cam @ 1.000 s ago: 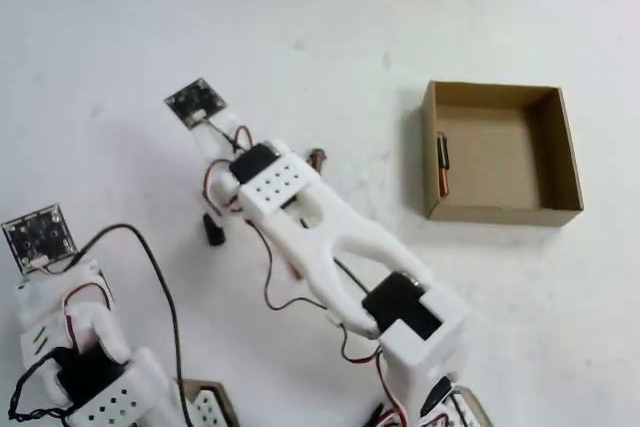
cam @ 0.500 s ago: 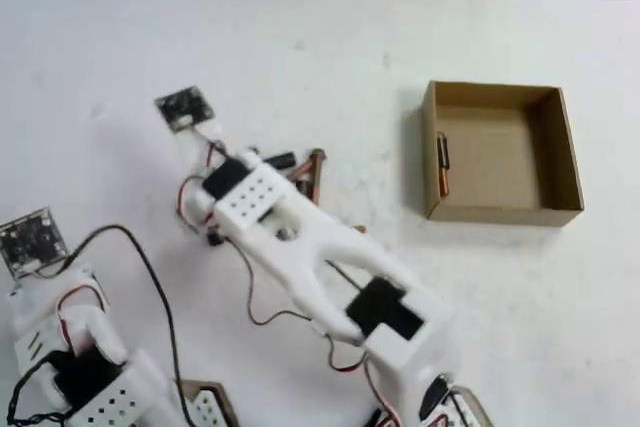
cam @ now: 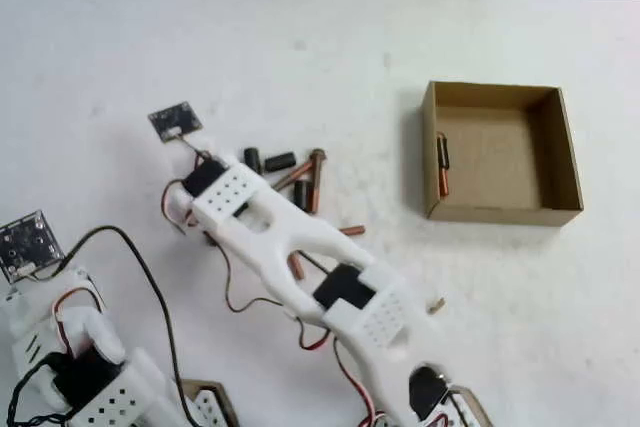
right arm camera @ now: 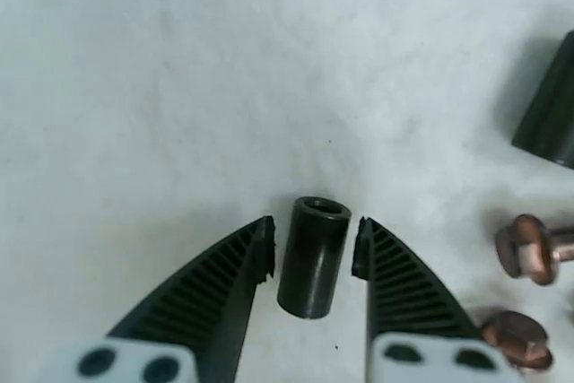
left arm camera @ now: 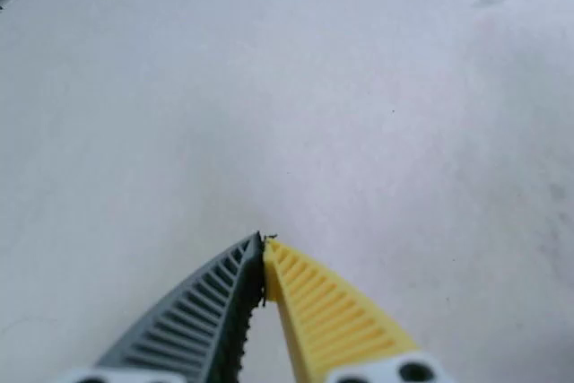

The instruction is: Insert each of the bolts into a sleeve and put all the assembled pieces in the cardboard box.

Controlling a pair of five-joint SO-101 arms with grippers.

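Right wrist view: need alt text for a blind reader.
The right gripper, open, straddles a black sleeve on the white table, one finger on each side. A copper bolt head, a second bolt head and another dark sleeve lie close by.

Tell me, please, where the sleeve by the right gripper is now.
In the right wrist view, the sleeve sits between the open fingers of the right gripper, with bolts close beside it.

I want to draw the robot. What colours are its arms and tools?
The left arm and right arm are white plastic with black motors and red and black wires. The left tool has one grey and one yellow ridged finger; the right tool has black ones.
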